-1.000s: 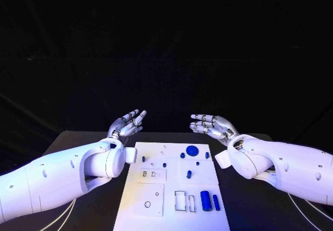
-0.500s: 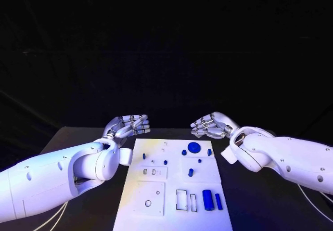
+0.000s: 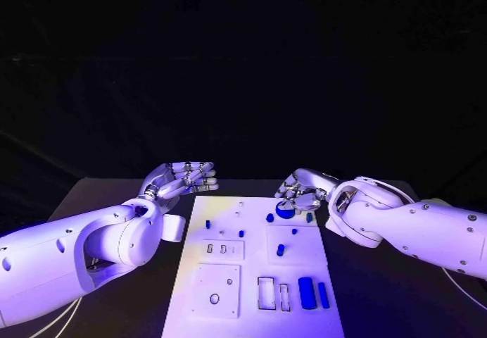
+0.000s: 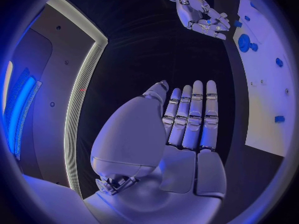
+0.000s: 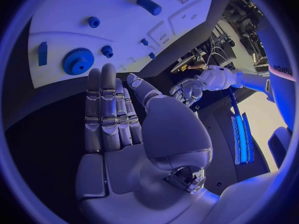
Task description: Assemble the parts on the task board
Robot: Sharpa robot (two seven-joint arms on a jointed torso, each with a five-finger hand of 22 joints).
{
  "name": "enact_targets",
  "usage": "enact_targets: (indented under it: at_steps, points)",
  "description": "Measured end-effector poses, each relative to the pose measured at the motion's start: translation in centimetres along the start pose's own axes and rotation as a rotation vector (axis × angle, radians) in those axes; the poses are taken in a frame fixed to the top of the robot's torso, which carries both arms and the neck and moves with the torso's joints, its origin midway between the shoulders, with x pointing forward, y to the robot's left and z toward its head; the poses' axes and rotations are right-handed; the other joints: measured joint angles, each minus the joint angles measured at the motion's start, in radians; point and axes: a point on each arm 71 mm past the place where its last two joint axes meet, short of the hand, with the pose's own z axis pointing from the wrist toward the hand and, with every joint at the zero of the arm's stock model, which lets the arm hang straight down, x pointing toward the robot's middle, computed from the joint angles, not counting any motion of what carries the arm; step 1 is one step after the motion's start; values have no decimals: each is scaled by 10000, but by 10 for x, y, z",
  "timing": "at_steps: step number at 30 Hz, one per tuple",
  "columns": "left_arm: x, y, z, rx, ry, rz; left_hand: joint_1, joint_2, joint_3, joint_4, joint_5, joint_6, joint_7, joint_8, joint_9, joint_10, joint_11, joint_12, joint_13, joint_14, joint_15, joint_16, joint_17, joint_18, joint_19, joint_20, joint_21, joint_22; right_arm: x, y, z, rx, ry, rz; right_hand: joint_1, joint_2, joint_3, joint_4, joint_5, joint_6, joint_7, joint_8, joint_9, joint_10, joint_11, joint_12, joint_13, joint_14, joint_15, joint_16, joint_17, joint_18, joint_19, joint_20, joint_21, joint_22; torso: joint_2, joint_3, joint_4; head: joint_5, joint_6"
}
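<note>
The white task board (image 3: 254, 271) lies in the middle of the table, with small blue parts on it. A blue gear (image 3: 285, 210) sits at its far end, and in the right wrist view the gear (image 5: 77, 60) lies just beyond my fingertips. My right hand (image 3: 301, 191) hovers over the gear with its fingers curled down and holds nothing (image 5: 118, 119). My left hand (image 3: 183, 179) hangs off the board's far left corner, its palm (image 4: 187, 129) bare. A thick blue cylinder (image 3: 307, 292) and a thin blue bar (image 3: 323, 296) lie near the board's front right.
Small blue pegs (image 3: 208, 224) (image 3: 280, 248) stand along the board's far half. Rectangular recesses (image 3: 264, 293) lie at its near end. Black tabletop (image 3: 406, 296) runs on both sides of the board.
My right hand has come down toward the board's far end, over the blue gear. The left hand has turned a little and stayed by the far left corner.
</note>
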Motion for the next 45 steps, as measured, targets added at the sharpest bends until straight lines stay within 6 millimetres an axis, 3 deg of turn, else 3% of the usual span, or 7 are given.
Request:
enact_targets:
  at_steps: [6, 8, 10, 17, 18, 23, 45]
  points:
    - [4, -6, -5, 75, 256, -44, 0, 0, 27, 27, 0, -1, 0, -2, 0, 15, 12, -55, 1, 35, 35, -40, -1, 0, 0, 0, 0, -14, 0, 10, 3, -264, -31, -1175, 7, -203, 82, 246, 211, 0, 0, -10, 0, -187, -57, -106, 104, 51, -52, 2645, 1812, 1, 634, -198, 1200, 862, 223, -1, -36, 7, 80]
    - [7, -8, -6, 93, 349, -62, 0, 0, 27, 27, 0, -1, 0, -2, 0, 15, 12, -55, 1, 34, 35, -79, -1, 0, 0, 0, 0, -15, 0, 12, 4, -347, -37, -1498, 4, -236, 170, 381, 229, 0, -1, -39, 0, -348, -31, -106, 163, 50, -51, 4745, 3737, -35, 1042, -212, 2396, 2295, 273, 0, -34, 4, 83]
    - [9, -9, -6, 102, 421, -81, 0, 0, 27, 27, 0, -1, 0, -45, -12, 15, 13, -110, 1, 34, 35, -79, -1, 0, 0, 1, 0, -26, 1, 15, 4, -416, -42, -1745, 46, -288, 248, 458, 229, -1, -1, -39, -1, -434, -20, -106, 197, 50, -51, 5983, 5029, -237, 1347, -201, 3309, 3449, 323, 3, -24, -7, 84]
    - [13, -11, -8, 100, 560, -113, 0, 0, 27, 28, 0, 35, 36, -45, -14, 15, 13, -116, 1, 34, 35, -117, -2, 0, 0, 1, -1, -26, 4, 24, 7, -675, 63, -2490, 133, -497, 552, 762, 228, 0, -1, -89, -1, -613, 52, -106, 327, 50, -51, 8867, 8160, -555, 2179, -138, 5741, 6638, 435, 9, 26, -15, 49]
    - [13, -11, -8, 100, 566, -112, 0, 0, 26, 28, 0, 34, 36, -45, -13, 15, 13, -116, 1, 34, 35, -117, -2, 0, -1, 1, -1, -27, 5, 25, 8, -702, 96, -2570, 133, -497, 578, 788, 228, 0, -1, -90, -1, -631, 34, -106, 328, 50, -51, 9111, 8454, -683, 2273, -126, 5961, 6945, 446, 12, 32, -15, 44]
    - [13, -12, -8, 100, 590, -104, -54, -53, 54, 56, 0, 34, 36, -102, -13, 14, 13, -172, 1, 34, 35, -160, -2, 0, -1, 1, -1, -43, 8, 28, 11, -751, 289, -2966, 172, -536, 662, 872, 227, 0, -1, -90, 3, -718, 17, -105, 337, 50, -51, 9611, 9011, -706, 2374, -125, 6357, 7544, 503, 17, 59, -29, 12]
    - [15, -20, -7, 227, 667, -69, -53, -53, 54, 57, 0, 34, 36, -102, -12, 13, 14, -208, 2, 33, 35, -163, -4, -1, -2, 1, -1, -54, 13, 29, 20, -414, 678, -3944, 53, -654, 671, 996, 227, 31, -32, -126, 6, -897, 54, -147, 335, 49, -51, 9824, 9217, -706, 2373, -125, 6590, 7860, 775, 30, 139, -81, -7]
